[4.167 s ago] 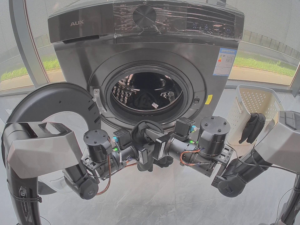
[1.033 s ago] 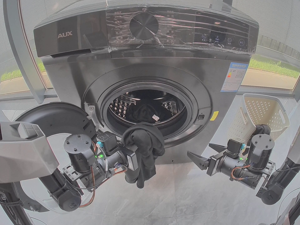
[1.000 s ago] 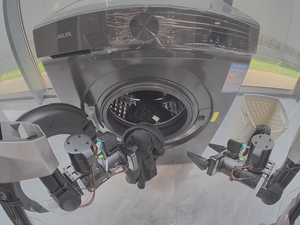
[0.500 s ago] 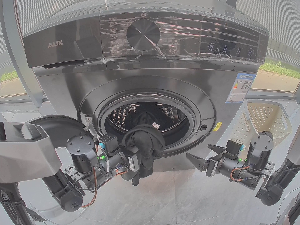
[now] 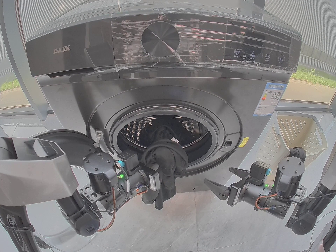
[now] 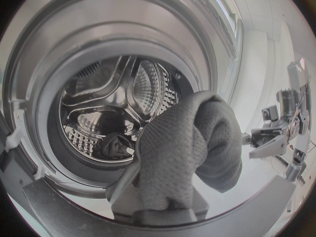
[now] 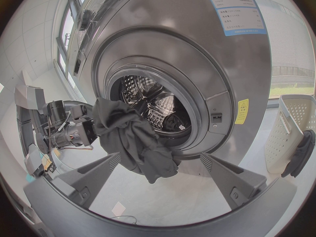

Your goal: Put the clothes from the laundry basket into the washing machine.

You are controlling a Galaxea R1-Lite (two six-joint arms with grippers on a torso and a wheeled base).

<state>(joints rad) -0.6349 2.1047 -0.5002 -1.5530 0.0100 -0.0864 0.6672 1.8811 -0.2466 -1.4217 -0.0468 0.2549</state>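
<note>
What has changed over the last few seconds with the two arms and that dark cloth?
The right gripper let go of the dark garment, which both grippers held, and drew back to the right, open. The left gripper kept it and carried it up to the washing machine's opening; the camera closed in. Unchanged: the door open, a garment in the drum, the laundry basket with its hanging garment.

Since a few seconds back, my right end effector (image 5: 219,177) let go of the black garment (image 5: 167,160) and swung off right, jaws wide. Now my left end effector (image 5: 156,182) carries it alone, pushed up to the door opening of the washing machine (image 5: 210,88). Head cam moved closer too.
</note>
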